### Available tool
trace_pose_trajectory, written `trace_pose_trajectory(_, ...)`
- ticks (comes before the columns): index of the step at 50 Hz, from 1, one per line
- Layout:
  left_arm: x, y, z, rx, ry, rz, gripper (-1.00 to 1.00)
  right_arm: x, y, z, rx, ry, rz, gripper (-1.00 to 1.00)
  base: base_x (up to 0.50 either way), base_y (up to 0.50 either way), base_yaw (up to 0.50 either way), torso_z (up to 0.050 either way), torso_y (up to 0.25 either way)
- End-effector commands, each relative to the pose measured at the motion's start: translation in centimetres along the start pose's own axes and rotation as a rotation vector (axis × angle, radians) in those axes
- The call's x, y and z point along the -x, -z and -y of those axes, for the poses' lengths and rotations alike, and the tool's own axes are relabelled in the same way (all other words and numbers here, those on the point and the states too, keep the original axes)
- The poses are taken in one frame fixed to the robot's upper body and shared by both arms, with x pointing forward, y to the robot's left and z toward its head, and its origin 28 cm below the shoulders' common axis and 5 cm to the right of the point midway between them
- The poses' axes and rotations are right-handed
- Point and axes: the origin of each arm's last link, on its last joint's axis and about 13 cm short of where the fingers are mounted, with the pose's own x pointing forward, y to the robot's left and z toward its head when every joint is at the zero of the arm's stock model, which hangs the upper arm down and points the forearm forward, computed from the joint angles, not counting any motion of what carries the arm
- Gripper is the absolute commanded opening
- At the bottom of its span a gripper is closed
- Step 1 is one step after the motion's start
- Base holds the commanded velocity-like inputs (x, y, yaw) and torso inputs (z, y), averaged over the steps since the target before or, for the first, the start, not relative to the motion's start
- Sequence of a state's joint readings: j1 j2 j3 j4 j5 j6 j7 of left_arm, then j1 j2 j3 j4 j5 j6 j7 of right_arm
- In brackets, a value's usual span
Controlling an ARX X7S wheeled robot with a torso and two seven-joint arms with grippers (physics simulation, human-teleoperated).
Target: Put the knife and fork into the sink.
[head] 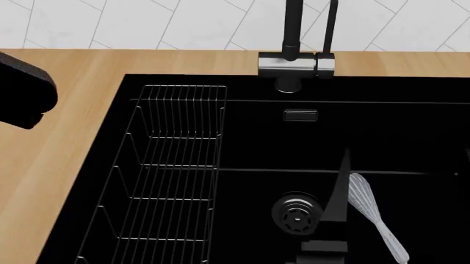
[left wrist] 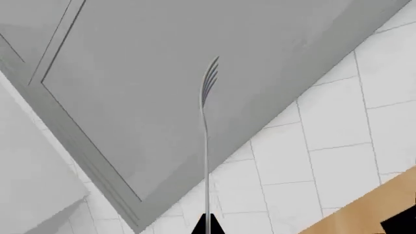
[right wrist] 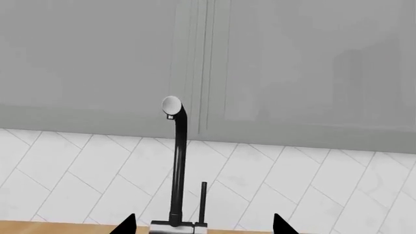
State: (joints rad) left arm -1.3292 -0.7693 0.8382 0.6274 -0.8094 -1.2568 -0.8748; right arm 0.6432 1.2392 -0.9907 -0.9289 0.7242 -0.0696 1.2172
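Counter of pale wood runs along the back and left edges of the sink, a black basin set flush so that things dropped in stay put. Faucet stands at the middle of the basin's back rim, spout over the bowl; the right wrist view faces it head-on against white tile and grey cabinet doors. Wire rack fills the left side of the basin, leaving the floor to its right free for the cutlery. No knife is seen on that floor; the dark pointed shape just right of the drain is a finger of the right gripper, above the sink. Whisk lies just right of the drain. Left gripper pinches the handle end of the fork, tines pointing away toward a cabinet door, so the fork is up in the air and not yet in the basin. Right gripper shows two finger tips spread well apart with nothing between them, likely free.
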Motion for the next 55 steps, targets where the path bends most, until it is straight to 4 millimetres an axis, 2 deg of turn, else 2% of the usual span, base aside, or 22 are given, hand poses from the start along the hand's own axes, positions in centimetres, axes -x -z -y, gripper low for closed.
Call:
trace_pose_trajectory(1, 0.1, -0.8, -1.3, -0.427, -0.048, 0.336, -1.00, -0.7, 0.1, 0.0, -0.006, -0.004, 0.027, 1.00, 0.00, 0.00, 0.00, 0.000, 0.000)
trace_pose_trajectory(8, 0.3, -0.8, -1.7, -0.607, -0.066, 0.433, -1.00, -0.8, -0.8, 0.1, 0.006, -0.009, 0.035, 1.00, 0.00, 0.00, 0.00, 0.000, 0.000)
trace_pose_trajectory(17, 0.5, -0.3, -2.2, -0.795, -0.101, 0.536, -1.00, -1.7, -3.9, 0.5, -0.066, -0.060, 0.086, 1.00, 0.00, 0.00, 0.00, 0.000, 0.000)
trace_pose_trajectory(25, 0.2, 0.1, -2.7, -0.941, -0.161, 0.584, -1.00, -1.9, -5.5, 0.4, -0.112, -0.071, 0.130, 1.00, 0.00, 0.00, 0.00, 0.000, 0.000)
trace_pose_trajectory(36, 0.0, -0.2, -3.1, -1.089, -0.254, 0.683, -1.00, -1.9, -6.7, 0.3, -0.144, -0.085, 0.153, 1.00, 0.00, 0.00, 0.00, 0.000, 0.000)
trace_pose_trajectory(45, 0.0, -0.2, -3.1, -1.236, -0.334, 0.739, -1.00, -2.0, -7.2, -0.6, -0.216, -0.132, 0.151, 1.00, 0.00, 0.00, 0.00, 0.000, 0.000)
trace_pose_trajectory(52, -0.4, -0.1, -2.9, -1.255, -0.486, 0.718, -1.00, -1.8, -7.8, -1.4, -0.319, -0.178, 0.171, 1.00, 0.00, 0.00, 0.00, 0.000, 0.000)
trace_pose_trajectory(55, -0.4, 0.2, -2.3, -1.215, -0.482, 0.709, -1.00, -1.7, -7.9, -1.6, -0.346, -0.191, 0.176, 1.00, 0.00, 0.00, 0.00, 0.000, 0.000)
